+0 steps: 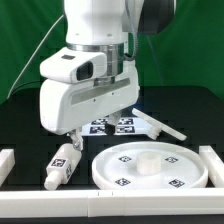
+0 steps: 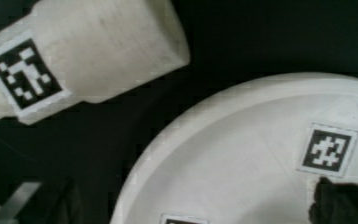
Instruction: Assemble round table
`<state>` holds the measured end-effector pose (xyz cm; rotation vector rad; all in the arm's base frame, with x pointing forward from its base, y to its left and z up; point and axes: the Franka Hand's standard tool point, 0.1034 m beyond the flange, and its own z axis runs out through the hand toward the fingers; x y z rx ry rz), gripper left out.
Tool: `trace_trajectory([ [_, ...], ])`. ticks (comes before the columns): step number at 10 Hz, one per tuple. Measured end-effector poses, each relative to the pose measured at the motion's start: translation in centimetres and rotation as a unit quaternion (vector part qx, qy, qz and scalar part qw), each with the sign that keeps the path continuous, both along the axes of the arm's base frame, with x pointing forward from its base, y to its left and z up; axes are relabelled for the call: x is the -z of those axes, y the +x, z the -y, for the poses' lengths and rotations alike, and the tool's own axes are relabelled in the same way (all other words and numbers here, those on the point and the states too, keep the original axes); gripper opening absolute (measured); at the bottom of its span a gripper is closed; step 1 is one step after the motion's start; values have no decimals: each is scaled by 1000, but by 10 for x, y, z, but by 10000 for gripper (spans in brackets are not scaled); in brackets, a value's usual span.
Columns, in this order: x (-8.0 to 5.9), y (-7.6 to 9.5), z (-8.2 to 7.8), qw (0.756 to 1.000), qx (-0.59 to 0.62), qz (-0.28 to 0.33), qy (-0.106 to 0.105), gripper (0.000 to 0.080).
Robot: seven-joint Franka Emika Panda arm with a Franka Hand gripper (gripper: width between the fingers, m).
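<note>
The large round disc [image 1: 150,165] lies flat on the black table at the front right, with tags on its face. The short thick cylinder leg [image 1: 62,163] lies on its side to the disc's left. My gripper [image 1: 77,135] hangs just above the gap between the leg and the disc's left rim. In the wrist view the leg [image 2: 87,55] and the disc [image 2: 265,140] fill the picture. My gripper [image 2: 190,207] is open and empty, with its dark fingertips [image 2: 23,205] far apart on either side of the disc's rim. No cross-shaped foot piece is clearly in view.
The marker board [image 1: 118,125] lies behind the disc, partly hidden by the arm. A slanted white piece [image 1: 165,127] lies at the back right. White border rails stand at the exterior view's left [image 1: 5,165] and right [image 1: 213,165].
</note>
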<state>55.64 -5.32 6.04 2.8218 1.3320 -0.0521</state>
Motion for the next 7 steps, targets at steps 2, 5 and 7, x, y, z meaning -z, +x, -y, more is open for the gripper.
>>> trace_trajectory([
  [2,0,0,0,1000,9,0,0,649],
  [5,-5,-1,13,980,189,52,15,649],
  [7,-2,-7,22,956,287,42,36,649],
])
